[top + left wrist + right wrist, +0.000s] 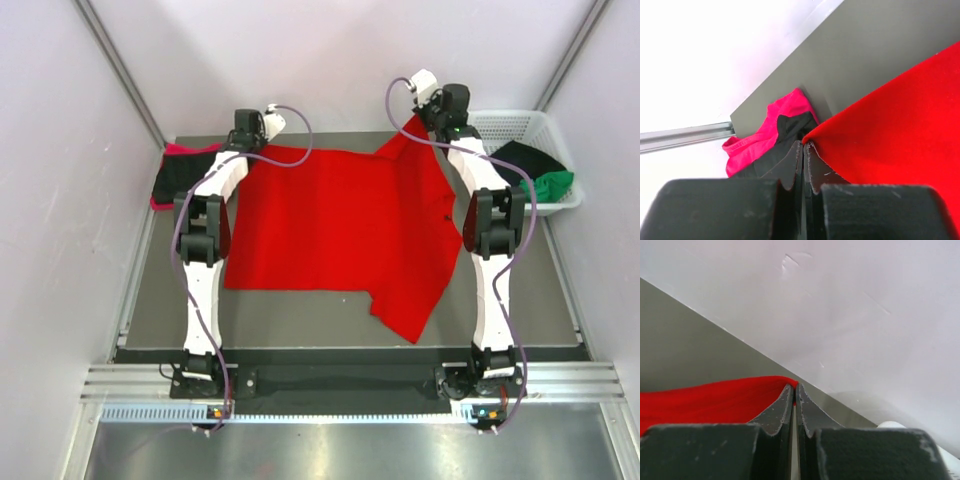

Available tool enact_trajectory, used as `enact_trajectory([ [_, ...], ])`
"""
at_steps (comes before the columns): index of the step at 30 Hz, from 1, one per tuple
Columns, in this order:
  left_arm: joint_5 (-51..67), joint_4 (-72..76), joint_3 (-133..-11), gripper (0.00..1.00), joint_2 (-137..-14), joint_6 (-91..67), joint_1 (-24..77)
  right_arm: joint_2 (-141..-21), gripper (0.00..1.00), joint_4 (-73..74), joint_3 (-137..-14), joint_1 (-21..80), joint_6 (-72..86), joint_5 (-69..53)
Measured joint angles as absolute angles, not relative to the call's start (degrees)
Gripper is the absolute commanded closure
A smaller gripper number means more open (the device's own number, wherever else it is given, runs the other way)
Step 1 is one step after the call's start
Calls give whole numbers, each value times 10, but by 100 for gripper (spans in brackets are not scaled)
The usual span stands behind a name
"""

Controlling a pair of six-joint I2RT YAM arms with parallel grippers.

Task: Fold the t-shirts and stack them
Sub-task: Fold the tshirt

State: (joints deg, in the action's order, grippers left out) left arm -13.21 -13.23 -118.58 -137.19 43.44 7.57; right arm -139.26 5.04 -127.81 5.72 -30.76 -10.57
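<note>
Left end effector [804,149] and right end effector [793,390] each clench a far corner of the bright red t-shirt [340,220] — it lies nearward of both, its long axis spanning between them.

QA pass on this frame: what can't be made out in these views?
- Top view: where the left gripper and right gripper pinch the red t-shirt, hidden beneath the left arm and right arm.
- Top view: black t-shirt and green t-shirt in the basket, bunched, partly behind the right arm.
- Left wrist view: pinkish red t-shirt and black cloth on it, cut off by the fingers.
</note>
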Motion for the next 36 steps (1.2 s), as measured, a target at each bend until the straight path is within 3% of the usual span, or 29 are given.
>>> enact_trajectory([
  [10, -128, -142, -1178, 100, -1366, 417, 76, -1396, 100, 64, -1276, 57, -315, -105],
  [22, -103, -159, -1089, 100, -1275, 404, 81, -1247, 100, 92, -1073, 57, -345, -118],
  [36, -88, -154, -923, 100, -1153, 400, 81, -1095, 100, 123, -933, 57, -350, -125],
])
